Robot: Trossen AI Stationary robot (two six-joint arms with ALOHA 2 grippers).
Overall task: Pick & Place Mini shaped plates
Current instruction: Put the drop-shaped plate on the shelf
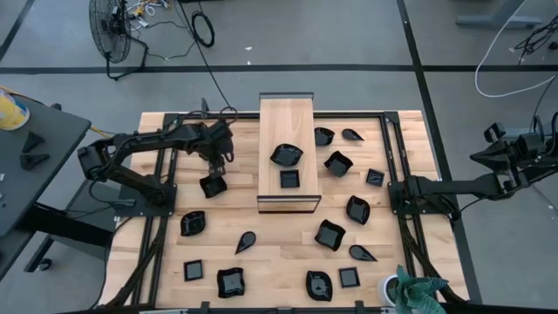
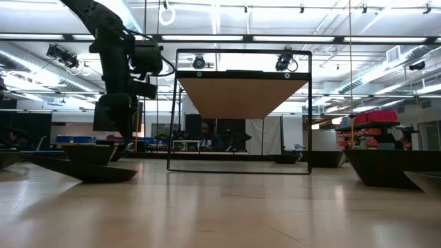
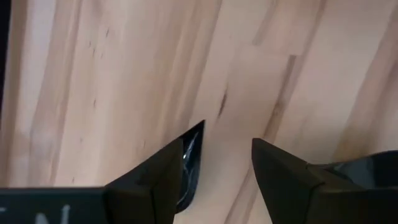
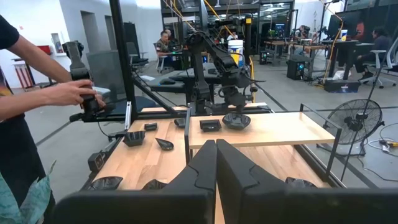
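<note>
The left gripper (image 1: 215, 171) is poised over a black plate (image 1: 213, 185) left of the board (image 1: 286, 118), jaws parted, the fingers still above the plate. The right gripper (image 4: 216, 163), shut and empty, is parked past the table's right edge.

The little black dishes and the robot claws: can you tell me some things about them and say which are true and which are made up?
1. Two dishes sit on the wooden board. True: a leaf-shaped dish and a square dish.
2. The left claw is over a dish. True: it hangs right above a black dish beside the board.
3. The right claw is wide open. False: its fingers are pressed together.
4. The right claw is holding a dish. False: it holds nothing, off at the table's right side.
5. All the dishes are round. False: some are square, some teardrop-shaped.
</note>
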